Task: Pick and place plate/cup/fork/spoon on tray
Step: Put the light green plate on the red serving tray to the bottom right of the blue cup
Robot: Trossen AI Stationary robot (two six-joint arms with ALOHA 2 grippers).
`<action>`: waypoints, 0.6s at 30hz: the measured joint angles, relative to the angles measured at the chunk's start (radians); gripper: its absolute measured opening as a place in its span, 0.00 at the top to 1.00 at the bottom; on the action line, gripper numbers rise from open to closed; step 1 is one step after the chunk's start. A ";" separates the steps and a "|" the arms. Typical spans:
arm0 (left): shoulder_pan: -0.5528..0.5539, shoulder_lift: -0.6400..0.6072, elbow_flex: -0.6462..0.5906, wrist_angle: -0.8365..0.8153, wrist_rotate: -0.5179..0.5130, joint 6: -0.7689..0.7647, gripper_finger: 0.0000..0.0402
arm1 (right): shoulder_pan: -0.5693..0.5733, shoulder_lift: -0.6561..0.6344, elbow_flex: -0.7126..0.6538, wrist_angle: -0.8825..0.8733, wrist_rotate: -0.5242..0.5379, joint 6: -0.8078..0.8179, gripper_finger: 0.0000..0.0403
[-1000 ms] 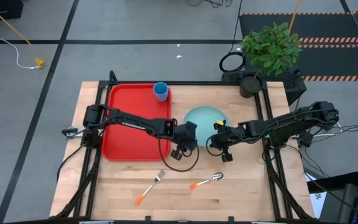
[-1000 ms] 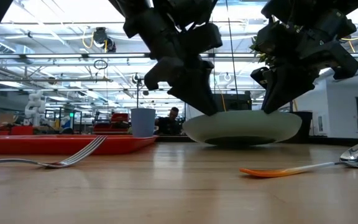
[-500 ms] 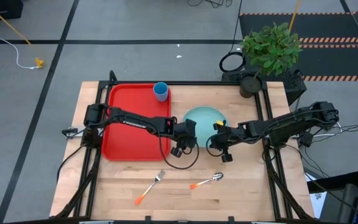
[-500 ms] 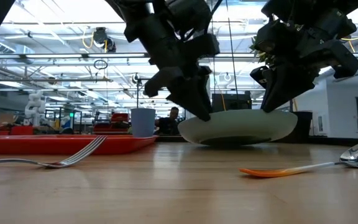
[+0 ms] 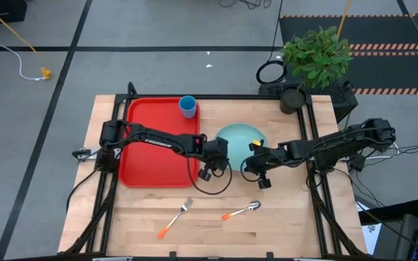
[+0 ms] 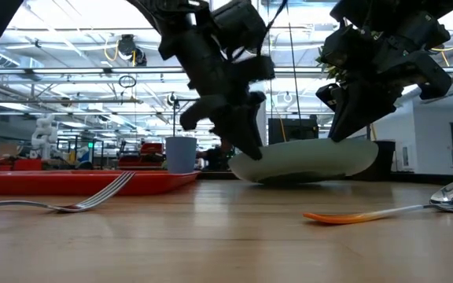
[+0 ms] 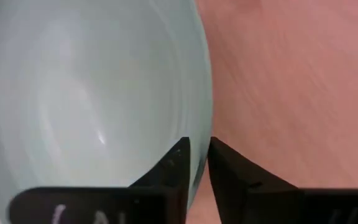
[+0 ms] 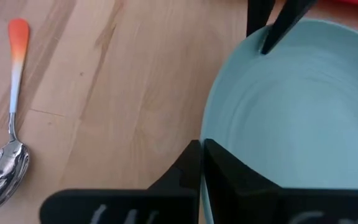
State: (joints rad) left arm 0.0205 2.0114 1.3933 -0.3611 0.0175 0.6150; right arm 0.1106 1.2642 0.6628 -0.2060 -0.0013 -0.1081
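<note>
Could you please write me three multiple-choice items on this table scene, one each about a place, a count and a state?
1. Where does the small blue cylindrical cup stand?
A. at the far edge of the large flat red rectangular tray
B. on the round light teal plate
C. beside the spoon

2. How many orange-handled utensils lie on the wooden table?
A. one
B. two
C. three

3. How is the plate held?
A. by neither gripper
B. by the left gripper only
C. by both, one on each side of its rim

Answers:
1. A: the high view shows the cup at the tray's far rim.
2. B: the small orange-handled fork and the small orange-handled spoon.
3. C: the left gripper and the right gripper each pinch the rim.
</note>
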 joint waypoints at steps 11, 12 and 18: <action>-0.001 -0.014 0.001 -0.025 0.011 0.049 0.96 | 0.000 -0.007 0.000 0.008 0.005 0.021 0.97; -0.004 -0.021 0.001 -0.033 0.009 0.050 0.96 | 0.000 -0.013 0.000 0.012 0.008 0.025 0.96; -0.042 -0.086 0.004 -0.096 -0.094 0.042 0.97 | 0.008 -0.122 0.001 0.022 0.075 0.059 0.88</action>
State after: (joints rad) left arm -0.0213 1.9253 1.3972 -0.4569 -0.0761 0.6565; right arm 0.1184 1.1420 0.6636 -0.1841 0.0737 -0.0490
